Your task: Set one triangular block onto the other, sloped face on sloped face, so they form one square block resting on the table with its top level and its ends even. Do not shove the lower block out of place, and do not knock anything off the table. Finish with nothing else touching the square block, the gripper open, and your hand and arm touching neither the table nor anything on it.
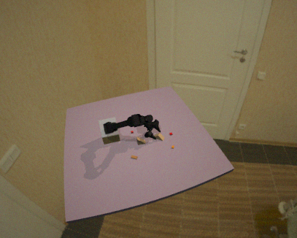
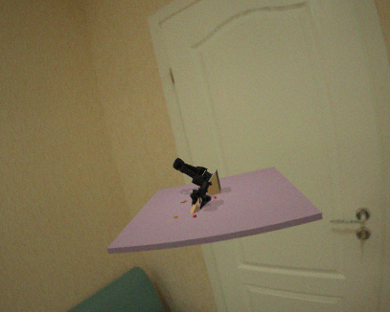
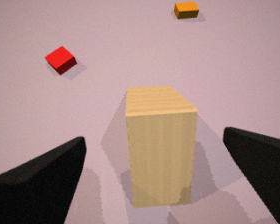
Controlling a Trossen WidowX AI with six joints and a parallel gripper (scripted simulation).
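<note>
One triangular wooden block (image 1: pixel 160 136) (image 2: pixel 194 209) (image 3: pixel 161 155) stands on the table, with a slanting pale face toward the wrist camera. My gripper (image 1: pixel 157 134) (image 2: pixel 197 206) (image 3: pixel 156 138) is open and empty, low over that block, with a finger on either side and gaps visible in the wrist view. The other triangular block (image 1: pixel 140 140) lies apart from it, nearer the arm's base, in the top view; in the exterior view I cannot make it out. The blocks are separate.
A red cube (image 1: pixel 171 133) (image 2: pixel 195 216) (image 3: pixel 61 59) and an orange block (image 1: pixel 173 147) (image 2: pixel 175 217) (image 3: pixel 186 10) lie beyond the near block. Another red cube (image 1: pixel 132 132) (image 2: pixel 215 197) and a small tan block (image 1: pixel 134 157) (image 2: pixel 183 201) lie elsewhere. The arm's base stands on a box (image 1: pixel 111 139) (image 2: pixel 215 186).
</note>
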